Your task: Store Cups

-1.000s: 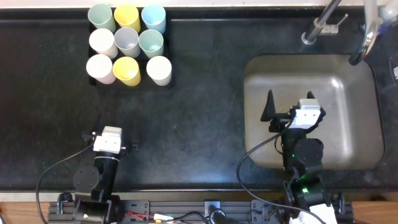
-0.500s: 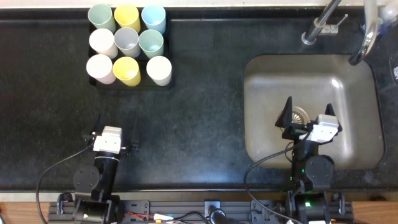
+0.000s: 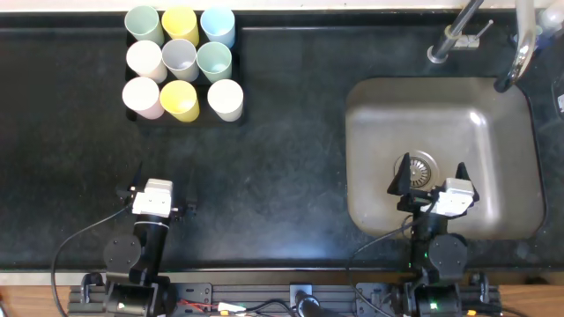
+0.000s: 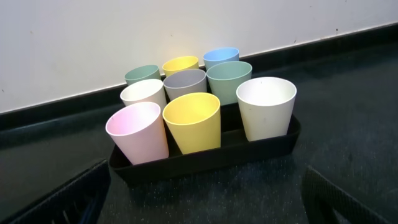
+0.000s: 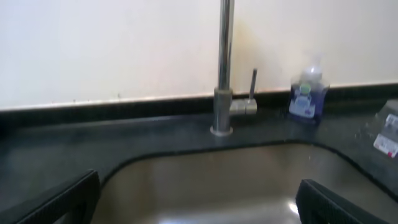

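Several pastel cups stand upright in a black tray [image 3: 182,122] at the counter's far left: a pink cup [image 4: 138,132], a yellow cup [image 4: 193,121] and a white cup [image 4: 266,107] form the row nearest my left gripper. My left gripper [image 3: 162,176] rests low over the counter near the front edge, well short of the tray [image 4: 205,163], open with nothing between its fingers. My right gripper [image 3: 432,169] hangs over the near part of the steel sink [image 3: 493,114], open and holding nothing.
A faucet [image 3: 454,31] rises behind the sink, with a soap bottle [image 5: 306,93] beside it on the counter. Dark counter stretches between the tray and the sink. A white wall backs the counter. The drain [image 3: 423,165] lies in the sink floor.
My right arm has drawn back toward its base and shifted right within the sink, its fingers staying apart. The left arm and the cups have not moved.
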Available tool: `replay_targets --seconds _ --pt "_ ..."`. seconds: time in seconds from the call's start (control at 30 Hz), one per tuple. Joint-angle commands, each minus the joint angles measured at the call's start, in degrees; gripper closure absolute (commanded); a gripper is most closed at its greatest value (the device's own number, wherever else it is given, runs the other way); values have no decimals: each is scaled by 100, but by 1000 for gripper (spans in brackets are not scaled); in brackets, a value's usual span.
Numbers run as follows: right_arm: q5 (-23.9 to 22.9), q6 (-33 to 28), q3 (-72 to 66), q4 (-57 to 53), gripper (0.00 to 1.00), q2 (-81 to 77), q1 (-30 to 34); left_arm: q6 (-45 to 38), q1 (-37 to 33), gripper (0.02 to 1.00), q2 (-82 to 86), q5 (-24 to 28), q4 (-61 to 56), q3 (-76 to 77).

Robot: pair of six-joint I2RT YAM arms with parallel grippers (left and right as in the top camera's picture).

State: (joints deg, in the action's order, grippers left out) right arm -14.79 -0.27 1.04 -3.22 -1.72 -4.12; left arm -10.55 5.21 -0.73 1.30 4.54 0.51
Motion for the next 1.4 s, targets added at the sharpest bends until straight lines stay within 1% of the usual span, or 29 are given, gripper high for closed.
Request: replay_targets --seconds 0.03,1.03,1.1,1.23,1.27,1.4 --pt "31 -35 -76 17 5 155 31 -57 -15 20 57 13 24 -7" --pt "44 -37 -76 15 5 103 28 -57 -15 23 57 13 24 -7" --pt "179 -37 -76 13 5 103 28 -57 -15 18 57 13 22 -7" --pt "1012 -35 -76 -52 5 103 28 -57 -15 20 57 13 24 -7" --pt "1126 -35 -76 -107 3 103 28 -57 -15 20 57 13 22 -7" --pt "1137 -37 -76 -103 3 103 28 -57 -15 20 57 13 24 -7"
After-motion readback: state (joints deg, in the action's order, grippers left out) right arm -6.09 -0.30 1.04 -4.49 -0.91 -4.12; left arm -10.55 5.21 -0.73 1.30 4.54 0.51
